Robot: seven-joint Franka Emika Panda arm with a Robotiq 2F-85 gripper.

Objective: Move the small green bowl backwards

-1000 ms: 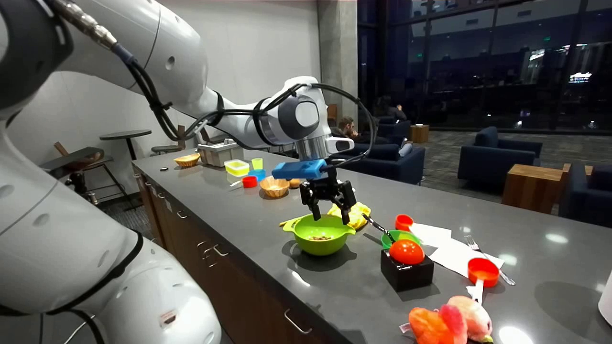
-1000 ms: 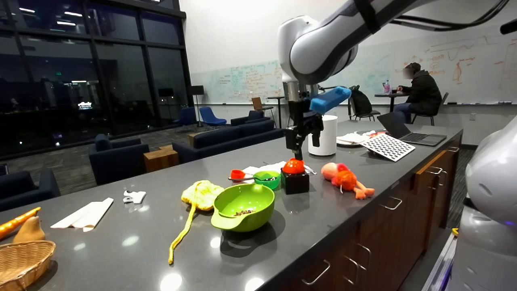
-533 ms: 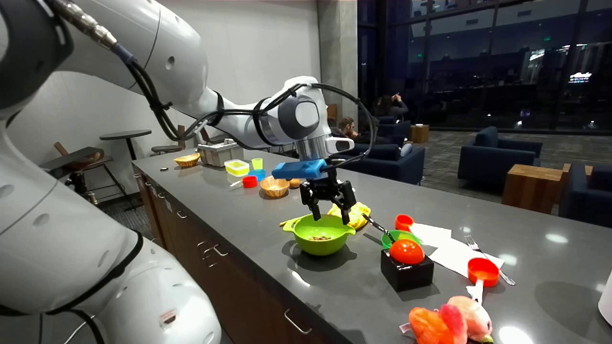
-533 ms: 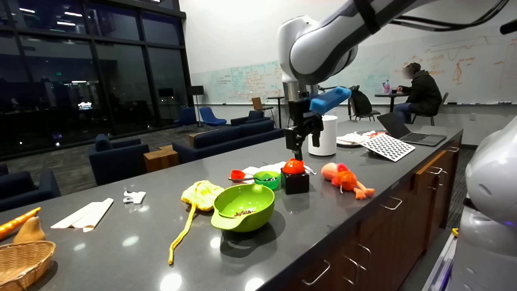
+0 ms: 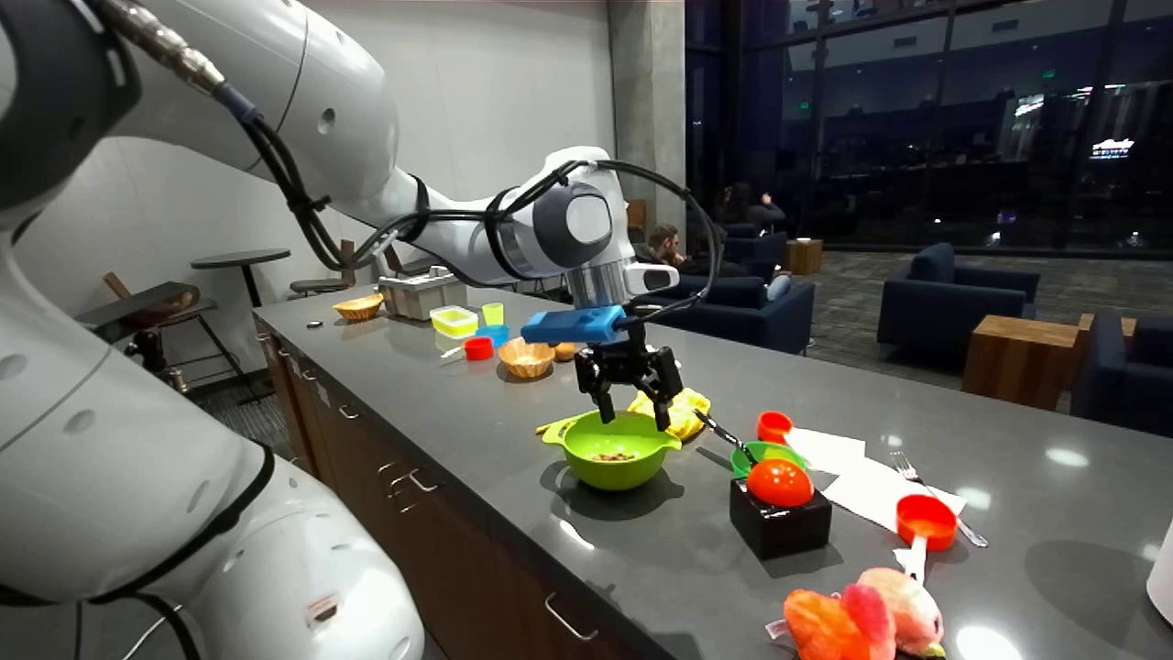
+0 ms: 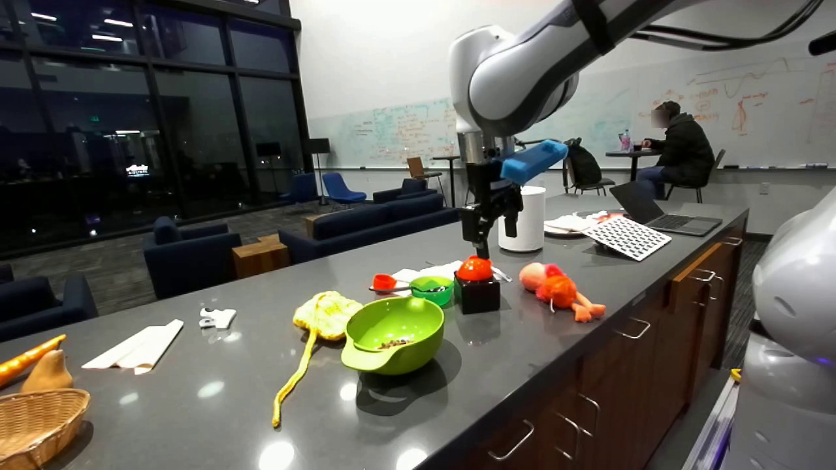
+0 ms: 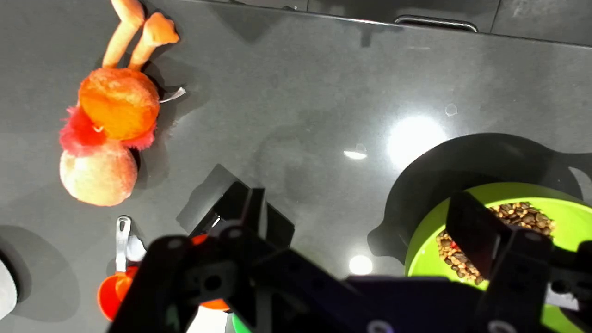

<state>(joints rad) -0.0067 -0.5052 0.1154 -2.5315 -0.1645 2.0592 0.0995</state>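
The small green bowl [image 6: 436, 296] stands on the counter right beside a black box with a red dome, with a dark-handled utensil resting in it. In an exterior view the small green bowl [image 5: 740, 465] is partly hidden behind that box. Only a sliver of it shows at the bottom of the wrist view [image 7: 239, 325]. My gripper [image 5: 634, 421] hangs above the counter, wide open and empty, away from the small bowl. In the wrist view the gripper [image 7: 363, 212] has one finger over the black box and the other over the lime-yellow bowl.
The lime-yellow bowl [image 6: 405, 358] with seeds and the black box [image 6: 477, 297] flank the small bowl. A yellow knitted cloth [image 6: 326, 314], red cups [image 5: 926, 521], white paper [image 5: 829, 449], a fork [image 5: 907, 466] and an orange plush toy [image 6: 558, 290] lie around.
The arm, the gripper and the things on the counter have not moved. Only a person in the far background has shifted.
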